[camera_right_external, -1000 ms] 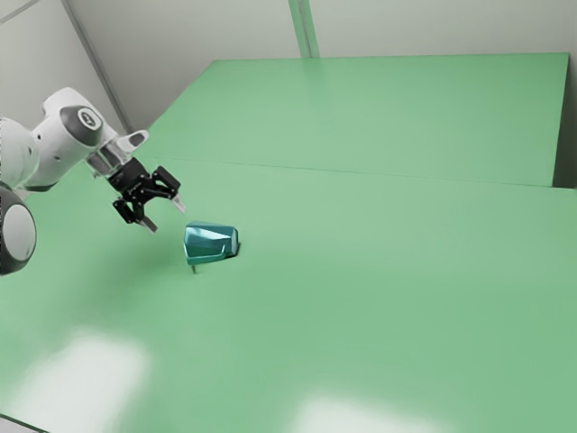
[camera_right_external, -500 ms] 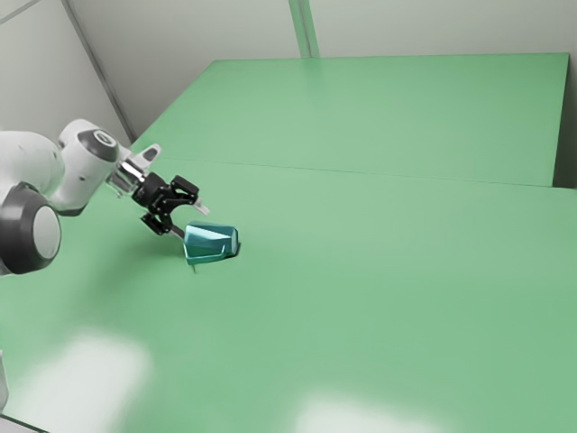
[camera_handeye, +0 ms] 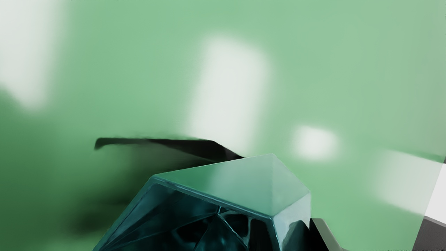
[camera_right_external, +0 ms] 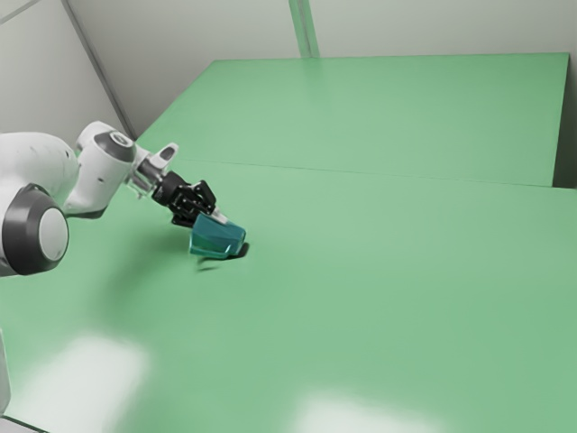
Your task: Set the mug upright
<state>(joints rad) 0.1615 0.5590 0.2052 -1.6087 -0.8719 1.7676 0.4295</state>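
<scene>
The black gripper (camera_right_external: 214, 219) has its jaws closed on the side wall of the teal mug (camera_right_external: 216, 240). This mug is tilted, not upright, just over the green table (camera_right_external: 361, 289), with its shadow under it.

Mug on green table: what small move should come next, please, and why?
I would probably turn the gripper gently to tip the mug upright: its open mouth faces the gripper, not up, and the gripper is at its rim.
</scene>
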